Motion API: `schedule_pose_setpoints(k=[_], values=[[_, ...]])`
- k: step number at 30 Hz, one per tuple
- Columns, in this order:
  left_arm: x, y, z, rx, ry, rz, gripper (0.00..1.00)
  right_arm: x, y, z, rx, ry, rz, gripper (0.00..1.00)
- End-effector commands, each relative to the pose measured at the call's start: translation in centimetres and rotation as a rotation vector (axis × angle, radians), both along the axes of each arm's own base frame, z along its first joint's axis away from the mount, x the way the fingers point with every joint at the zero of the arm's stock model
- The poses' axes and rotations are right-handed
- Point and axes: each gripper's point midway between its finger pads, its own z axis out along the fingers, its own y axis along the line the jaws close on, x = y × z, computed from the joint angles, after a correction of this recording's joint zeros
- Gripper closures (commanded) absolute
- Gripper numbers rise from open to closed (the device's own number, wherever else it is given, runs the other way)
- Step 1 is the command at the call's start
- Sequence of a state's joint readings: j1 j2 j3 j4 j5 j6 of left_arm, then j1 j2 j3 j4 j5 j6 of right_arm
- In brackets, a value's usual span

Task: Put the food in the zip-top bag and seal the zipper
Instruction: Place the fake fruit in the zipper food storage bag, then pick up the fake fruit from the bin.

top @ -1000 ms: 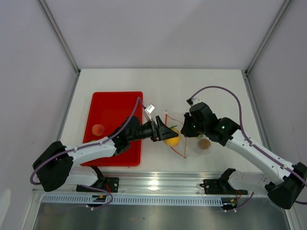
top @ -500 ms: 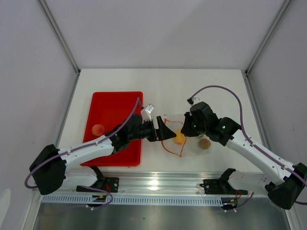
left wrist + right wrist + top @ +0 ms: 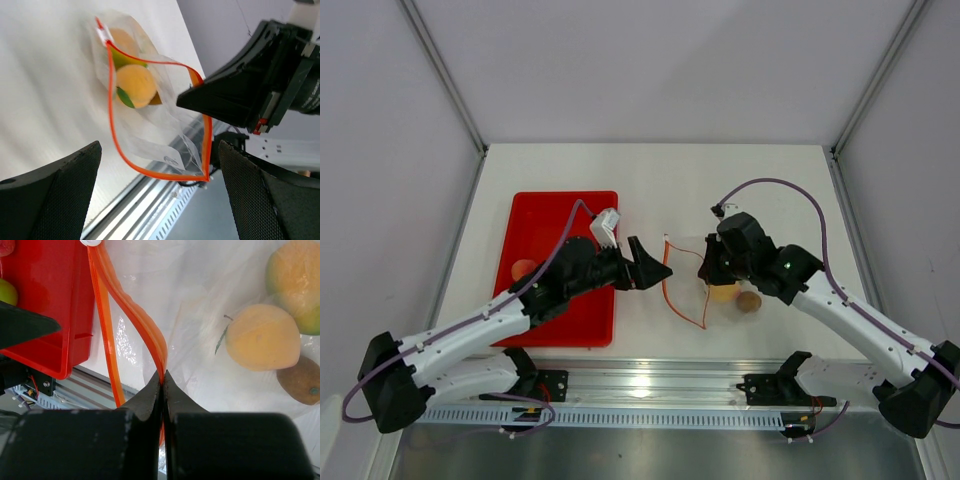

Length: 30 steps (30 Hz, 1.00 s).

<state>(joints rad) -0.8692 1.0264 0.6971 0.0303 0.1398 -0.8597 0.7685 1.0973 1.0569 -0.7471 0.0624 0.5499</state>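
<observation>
Checked the top cam first: the left gripper [image 3: 653, 262] had its jaws spread wide with nothing in them, just left of the zip-top bag [image 3: 695, 290]. The bag lay on the table [image 3: 770, 190] between the two arms, toward the near edge. The right gripper [image 3: 706, 270] was down at the bag's mouth. One peach-pink fruit [image 3: 523, 268] sat in the red tray [image 3: 555, 215] off to the left, so packing wasn't finished. On the left wrist cam the zipper [image 3: 112, 125] gaped in a big loop, with an orange fruit [image 3: 134, 86] inside and a yellowish one behind it. On the right wrist cam the jaws were pinched together on one lip of the zipper, holding it up. Through the plastic I could see the orange fruit, a yellow-green fruit [image 3: 297, 270] and the small brown fruit [image 3: 302, 382]. Something green also poked in at the tray's edge, but I couldn't tell what it was. My guess: three pieces were in, at least one was left to load, and the sealing wasn't started.
</observation>
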Motion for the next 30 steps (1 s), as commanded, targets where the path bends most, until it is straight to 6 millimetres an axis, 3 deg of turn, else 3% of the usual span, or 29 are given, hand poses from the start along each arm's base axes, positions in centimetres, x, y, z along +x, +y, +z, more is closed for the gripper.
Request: schedule_pose_setpoints(k=[1, 2, 4, 6, 10, 16, 19, 24, 30], values=[[1.8, 2.9, 1.4, 0.095, -0.07, 0.147, 0.0, 0.3, -0.2, 1.7, 0.03, -0.043, -0.014, 1.0], [1.8, 3.9, 0.3, 0.148, -0.044, 0.174, 0.0, 0.3, -0.2, 1.7, 0.029, -0.043, -0.015, 1.0], [3.0, 5.7, 0.5, 0.186, -0.042, 0.269, 0.01, 0.3, -0.3, 1.5, 0.026, -0.042, -0.017, 1.0], [3.2, 7.9, -0.5, 0.253, 0.008, 0.347, 0.0, 0.3, -0.4, 1.4, 0.023, -0.041, -0.018, 1.0], [5.0, 13.7, -1.6, 0.363, 0.103, 0.622, 0.0, 0.2, -0.4, 1.3, 0.019, -0.04, -0.016, 1.0], [5.2, 22.0, -3.3, 0.501, 0.268, 0.953, 0.0, 0.2, -0.5, 1.1, 0.015, -0.04, -0.017, 1.0], [5.5, 25.0, -3.8, 0.555, 0.307, 1.061, 0.0, 0.2, -0.6, 1.1, 0.011, -0.039, -0.017, 1.0], [5.9, 28.0, -4.5, 0.593, 0.445, 1.195, 0.01, 0.2, -0.7, 0.9, 0.004, -0.039, -0.018, 1.0], [6.2, 29.9, -6.1, 0.671, 0.607, 1.293, 0.01, 0.2, -0.8, 0.9, -0.002, -0.04, -0.018, 1.0]])
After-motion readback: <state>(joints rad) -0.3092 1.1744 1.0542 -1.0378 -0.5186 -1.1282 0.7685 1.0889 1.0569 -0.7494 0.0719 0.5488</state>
